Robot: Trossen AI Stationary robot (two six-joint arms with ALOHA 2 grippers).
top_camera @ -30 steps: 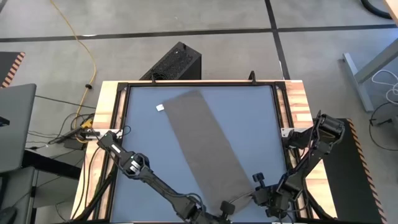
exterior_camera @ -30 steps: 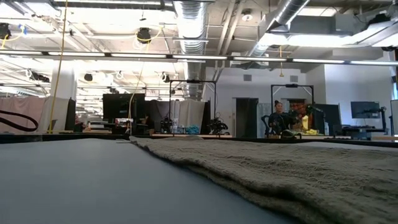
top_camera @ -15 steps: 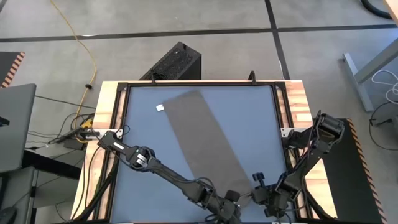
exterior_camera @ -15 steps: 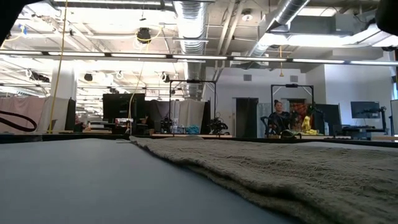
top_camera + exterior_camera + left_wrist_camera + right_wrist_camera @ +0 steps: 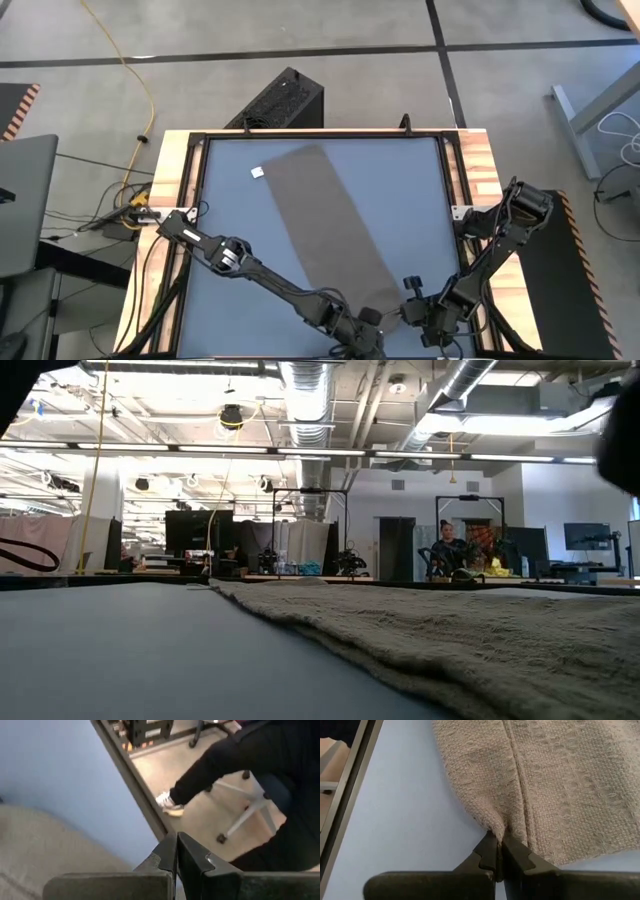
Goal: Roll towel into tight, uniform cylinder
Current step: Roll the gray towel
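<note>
Down on the table point(image 5: 225, 200) the towel point(image 5: 325, 225) lies flat as one long strip, running diagonally from about 11 o'clock near the far edge to about 5 o'clock at the near edge. Nothing is rolled yet. A small white tag point(image 5: 257, 172) sits on the tabletop just beside the towel's far corner, at roughly 10 o'clock from the table's centre.

Both arms are crowded at the near end of the strip. The right gripper point(image 5: 498, 854) is at 5 o'clock, and its wrist view shows it plainly: the two fingers are pressed together with a puckered bit of the towel's edge pinched between their tips, the weave bunching upward right at the pinch. From above, that same right gripper point(image 5: 412, 312) sits at the strip's near right corner.

The left gripper point(image 5: 177, 851) has its fingers together too, tip against tip, and nothing shows between them. It hangs over the near edge of the table, with towel cloth off to one side and bare blue surface ahead. In the overhead view the left gripper point(image 5: 365, 335) is at about 6 o'clock, by the towel's near left corner.

Beyond the table edge, a person point(image 5: 260, 775) in dark clothing sits on a wheeled chair point(image 5: 247, 807).
</note>
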